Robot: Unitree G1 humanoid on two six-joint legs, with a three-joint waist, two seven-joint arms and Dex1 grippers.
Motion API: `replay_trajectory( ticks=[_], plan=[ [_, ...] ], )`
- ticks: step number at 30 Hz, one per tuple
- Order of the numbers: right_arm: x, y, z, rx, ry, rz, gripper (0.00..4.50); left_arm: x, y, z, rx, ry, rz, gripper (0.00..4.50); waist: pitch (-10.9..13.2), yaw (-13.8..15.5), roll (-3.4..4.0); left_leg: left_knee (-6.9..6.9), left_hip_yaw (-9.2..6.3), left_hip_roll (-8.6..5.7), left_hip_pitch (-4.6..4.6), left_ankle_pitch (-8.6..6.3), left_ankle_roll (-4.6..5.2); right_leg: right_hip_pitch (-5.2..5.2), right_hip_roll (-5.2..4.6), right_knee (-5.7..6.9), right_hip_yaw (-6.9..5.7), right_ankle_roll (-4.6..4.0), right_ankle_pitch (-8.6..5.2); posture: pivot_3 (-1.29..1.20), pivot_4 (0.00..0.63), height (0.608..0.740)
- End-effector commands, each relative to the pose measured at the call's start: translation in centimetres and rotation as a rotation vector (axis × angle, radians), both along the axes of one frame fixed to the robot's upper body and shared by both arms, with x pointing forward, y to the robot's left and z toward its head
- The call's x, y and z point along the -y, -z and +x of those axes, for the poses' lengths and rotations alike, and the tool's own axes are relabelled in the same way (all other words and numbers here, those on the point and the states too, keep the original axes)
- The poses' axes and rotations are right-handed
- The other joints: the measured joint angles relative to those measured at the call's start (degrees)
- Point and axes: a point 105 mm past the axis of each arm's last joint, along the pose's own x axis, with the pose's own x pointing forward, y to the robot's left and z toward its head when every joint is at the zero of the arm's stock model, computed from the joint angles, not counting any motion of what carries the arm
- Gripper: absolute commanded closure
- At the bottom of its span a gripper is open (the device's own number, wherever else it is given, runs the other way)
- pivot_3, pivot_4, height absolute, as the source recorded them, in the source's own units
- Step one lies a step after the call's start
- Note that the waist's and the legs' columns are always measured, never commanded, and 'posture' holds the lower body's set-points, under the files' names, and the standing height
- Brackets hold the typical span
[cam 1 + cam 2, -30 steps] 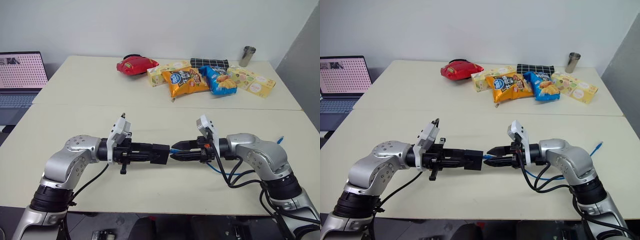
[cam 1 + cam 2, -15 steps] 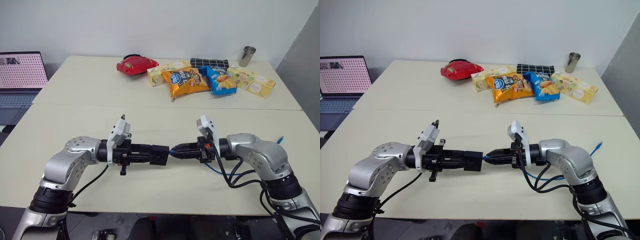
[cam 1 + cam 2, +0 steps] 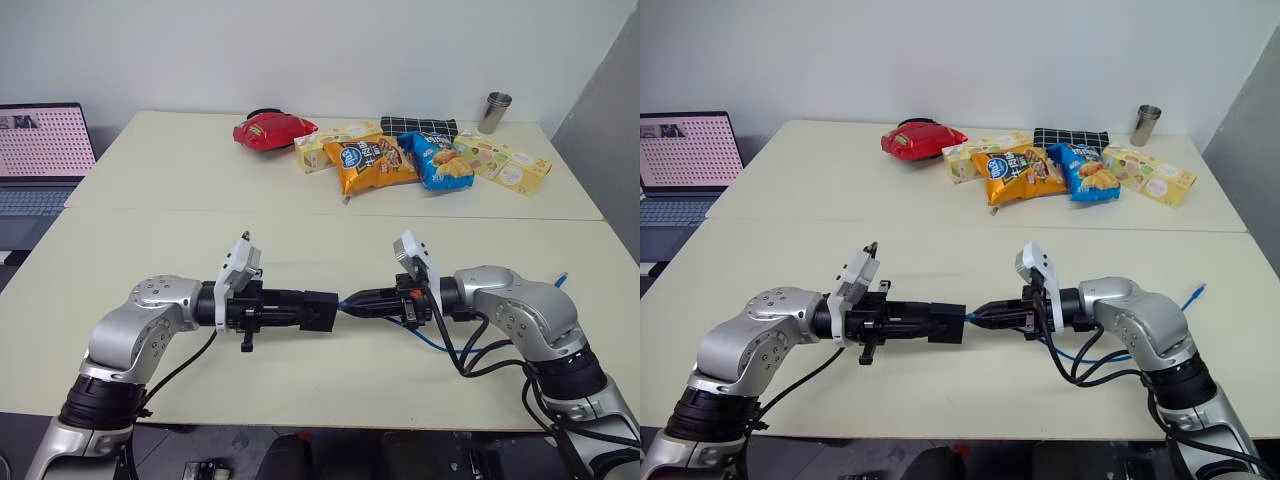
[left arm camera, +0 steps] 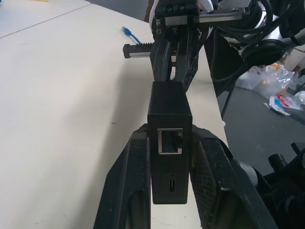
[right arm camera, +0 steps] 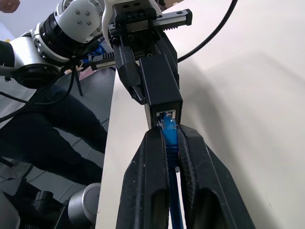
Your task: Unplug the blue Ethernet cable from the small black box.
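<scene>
The small black box [image 3: 320, 310] hangs just above the table's front part, clamped between the fingers of my left gripper [image 3: 302, 308], which is shut on it. The blue Ethernet cable's plug [image 5: 169, 125] sits in the box's port on the side facing my right arm. My right gripper [image 3: 348, 303] points at the box and is shut on the cable just behind that plug. From there the blue cable [image 3: 432, 341] runs back under my right wrist, and its free end [image 3: 1196, 292] lies near the table's right edge. In the left wrist view, the box [image 4: 169, 119] shows a second, empty port.
At the table's back lie a red bag [image 3: 272, 130], orange [image 3: 374, 164] and blue [image 3: 437, 160] snack bags, yellow boxes [image 3: 505, 163], a checked pouch [image 3: 418, 126] and a metal cup [image 3: 494, 111]. A laptop [image 3: 40, 150] stands at the far left. Black arm cables [image 3: 480, 355] loop under my right arm.
My right gripper's fingers, open around the plug a second ago, have closed on the blue cable. Both arms and the box have stayed in place.
</scene>
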Motion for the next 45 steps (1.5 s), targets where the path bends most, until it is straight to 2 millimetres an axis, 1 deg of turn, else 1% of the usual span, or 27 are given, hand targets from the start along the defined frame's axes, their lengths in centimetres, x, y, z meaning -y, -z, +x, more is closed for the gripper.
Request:
replay_trajectory(
  ticks=[1,6,18,22,28,29,30,33,38,41,45],
  plan=[
    [0.8,-0.6,0.4,0.046,0.001,-0.019,4.48,-0.3,-0.7,-0.5,0.042,0.033,0.015,3.72,0.0,0.0,0.00,0.00,0.00,0.00,0.00,0.00,0.00,0.00,0.00,0.00,-0.01,0.00,0.00,0.00,0.150,0.740],
    [1.9,-0.4,0.5,0.039,0.024,-0.038,4.49,-1.5,-0.3,0.3,0.061,-0.012,0.049,3.72,0.0,0.0,0.00,0.00,-0.01,0.00,0.00,0.00,0.00,0.03,0.00,-0.06,-0.01,0.00,0.00,0.00,0.150,0.740],
    [3.0,-0.2,0.7,0.046,0.079,-0.042,4.49,-2.4,-0.1,1.0,0.084,-0.062,0.058,3.72,0.0,0.0,0.01,-0.01,-0.02,0.00,-0.01,-0.01,0.02,0.04,0.00,-0.08,-0.02,0.00,0.00,0.00,0.150,0.740],
    [2.8,-0.5,0.6,0.052,0.074,-0.028,4.49,-2.0,0.0,0.8,0.079,-0.049,0.047,3.72,0.0,0.0,0.01,-0.01,-0.02,0.00,-0.01,-0.01,0.02,0.04,0.00,-0.09,-0.02,0.00,0.00,0.00,0.150,0.740],
    [1.8,-0.6,0.3,0.063,0.058,-0.011,4.49,-0.8,0.3,0.1,0.066,0.001,0.028,3.72,0.0,0.0,0.01,-0.01,-0.02,0.00,-0.01,-0.01,0.03,0.05,0.00,-0.09,-0.02,0.00,0.00,0.00,0.150,0.740],
    [1.7,-0.7,0.3,0.066,0.053,-0.003,3.78,-0.5,0.3,0.1,0.065,0.008,0.024,3.72,0.0,0.0,0.01,0.00,-0.02,0.00,-0.01,-0.01,0.03,0.05,0.00,-0.09,-0.02,0.00,0.00,0.00,0.150,0.740],
    [1.6,-0.8,0.2,0.069,0.048,0.000,3.68,-0.4,0.2,0.0,0.063,0.014,0.021,3.72,0.0,0.0,0.02,-0.01,-0.03,0.00,-0.01,-0.02,0.03,0.05,0.00,-0.09,-0.03,0.00,0.00,0.00,0.150,0.740],
    [1.6,-0.9,-0.2,0.068,0.035,-0.004,3.06,-0.2,0.2,0.0,0.061,0.020,0.020,3.72,0.0,0.1,0.03,-0.01,-0.03,-0.01,-0.01,-0.05,0.09,0.06,0.00,-0.12,-0.03,0.00,0.00,0.00,0.150,0.740],
    [1.7,-1.0,-0.4,0.074,0.035,-0.013,1.88,-0.2,0.0,0.0,0.060,0.022,0.019,3.72,0.0,0.1,0.05,-0.01,-0.02,0.00,-0.02,-0.05,0.09,0.05,0.00,-0.12,-0.02,0.00,0.00,0.00,0.150,0.740],
    [1.3,-0.6,-0.6,0.083,0.038,-0.031,1.86,-0.1,0.0,0.0,0.061,0.024,0.018,3.72,0.0,0.1,0.05,-0.01,-0.03,0.00,-0.02,-0.05,0.10,0.06,0.00,-0.12,-0.03,0.00,0.00,0.00,0.150,0.740],
    [0.3,-0.2,-0.2,0.099,0.057,-0.042,1.86,0.0,0.0,0.0,0.065,0.026,0.018,3.72,0.0,0.0,0.05,-0.01,-0.03,0.00,-0.02,-0.05,0.10,0.06,0.00,-0.13,-0.02,0.00,0.00,0.00,0.150,0.740]
  ],
)
